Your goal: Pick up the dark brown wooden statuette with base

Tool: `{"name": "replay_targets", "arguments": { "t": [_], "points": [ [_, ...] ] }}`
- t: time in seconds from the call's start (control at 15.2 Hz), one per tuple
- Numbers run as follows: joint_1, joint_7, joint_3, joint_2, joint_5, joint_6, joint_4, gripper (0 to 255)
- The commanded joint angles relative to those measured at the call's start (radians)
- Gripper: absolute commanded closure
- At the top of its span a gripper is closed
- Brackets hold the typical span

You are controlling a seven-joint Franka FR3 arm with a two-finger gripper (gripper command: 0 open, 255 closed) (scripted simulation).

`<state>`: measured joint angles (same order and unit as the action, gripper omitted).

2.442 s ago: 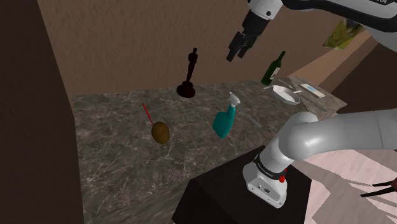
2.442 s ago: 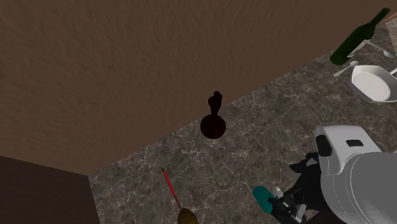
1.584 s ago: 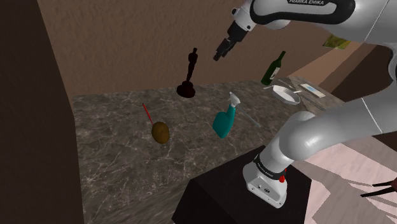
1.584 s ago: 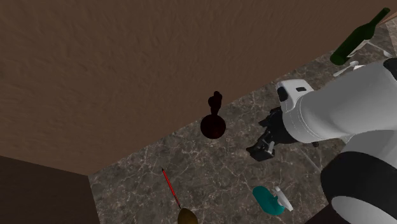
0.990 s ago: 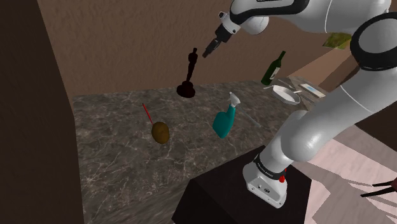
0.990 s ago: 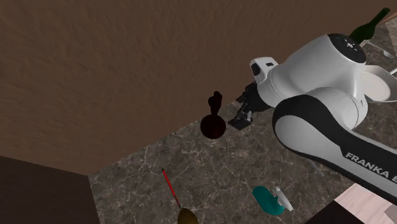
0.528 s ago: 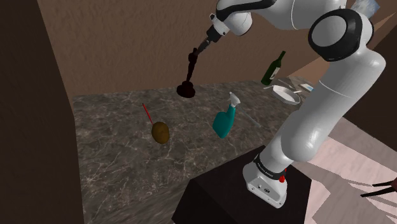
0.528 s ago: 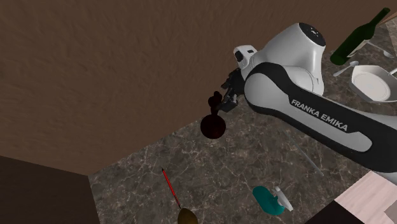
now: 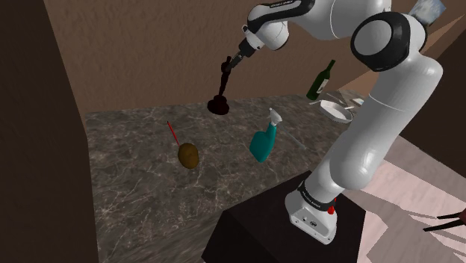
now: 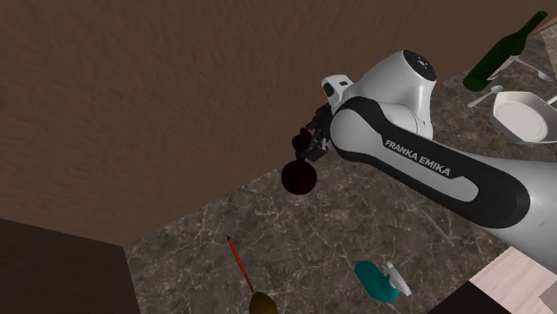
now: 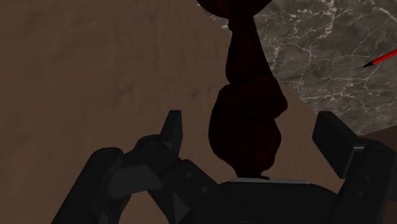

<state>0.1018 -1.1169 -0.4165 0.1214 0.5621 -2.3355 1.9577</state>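
The dark brown statuette (image 9: 219,91) stands upright on its round base at the back of the marbled worktop (image 9: 134,175), close to the brown wall (image 9: 149,52). The tool (image 9: 231,61) is at the statuette's top, reached in by the white arm (image 9: 373,112). In the wrist view the tool (image 11: 252,130) has its fingers (image 11: 172,130) apart, one on each side of the statuette's (image 11: 245,83) upper part, with a gap showing on both sides, so nothing is clamped. In the second exterior view the tool (image 10: 316,136) sits right beside the statuette's (image 10: 299,177) head. Nearer the stand lies a teal spray bottle (image 9: 263,140); a green bottle (image 9: 322,80) and a white plate (image 9: 336,109) sit well apart, toward the shoulder view's right.
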Motion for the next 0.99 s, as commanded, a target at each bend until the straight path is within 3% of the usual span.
{"name": "replay_targets", "arguments": {
  "t": [0.0,0.07,0.66,0.92],
  "points": [
    [0.000,-0.005,0.001,0.002,0.004,-0.007,0.005,0],
    [0.001,-0.004,0.001,0.001,0.004,-0.007,0.006,255],
    [0.000,-0.005,0.001,0.002,0.005,-0.007,0.005,255],
    [0.002,0.029,-0.004,-0.018,-0.027,0.033,-0.023,255]
  ]
}}
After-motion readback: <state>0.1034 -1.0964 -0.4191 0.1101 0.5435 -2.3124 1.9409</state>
